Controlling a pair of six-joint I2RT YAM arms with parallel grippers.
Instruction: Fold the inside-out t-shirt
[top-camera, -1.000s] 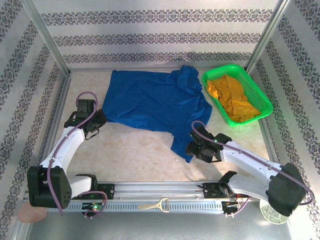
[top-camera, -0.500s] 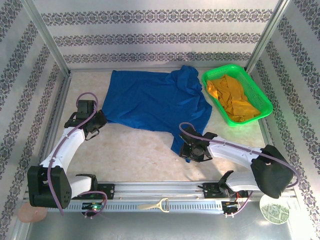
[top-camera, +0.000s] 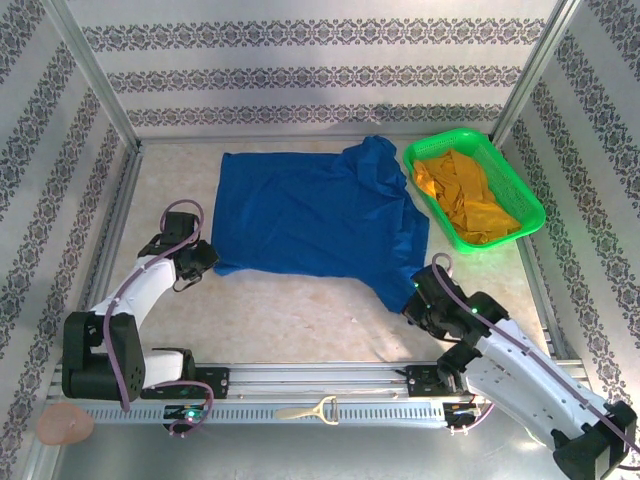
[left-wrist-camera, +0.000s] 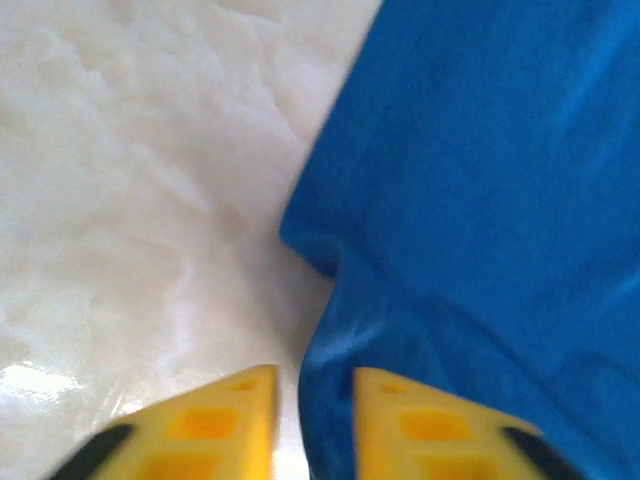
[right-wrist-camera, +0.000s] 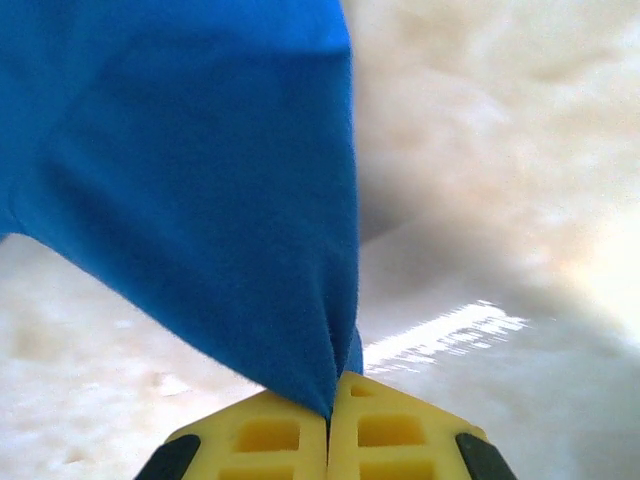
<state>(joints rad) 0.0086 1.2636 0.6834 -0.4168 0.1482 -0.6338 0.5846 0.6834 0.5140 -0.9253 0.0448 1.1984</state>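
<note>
The pale marbled tabletop (top-camera: 280, 310) carries a spread blue t-shirt (top-camera: 310, 215) and, just beside it, a green basket (top-camera: 448, 140).

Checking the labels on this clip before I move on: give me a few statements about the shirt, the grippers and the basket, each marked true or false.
1. The right gripper is shut on an edge of the blue t-shirt. True.
2. The yellow garment is draped over the t-shirt. False: it lies in the green basket, apart from the shirt.
3. The left gripper has its fingers apart at the shirt's near left corner. True.
4. The t-shirt is folded into a small neat stack. False: it lies spread out wide, bunched only at its corner by the basket.
</note>
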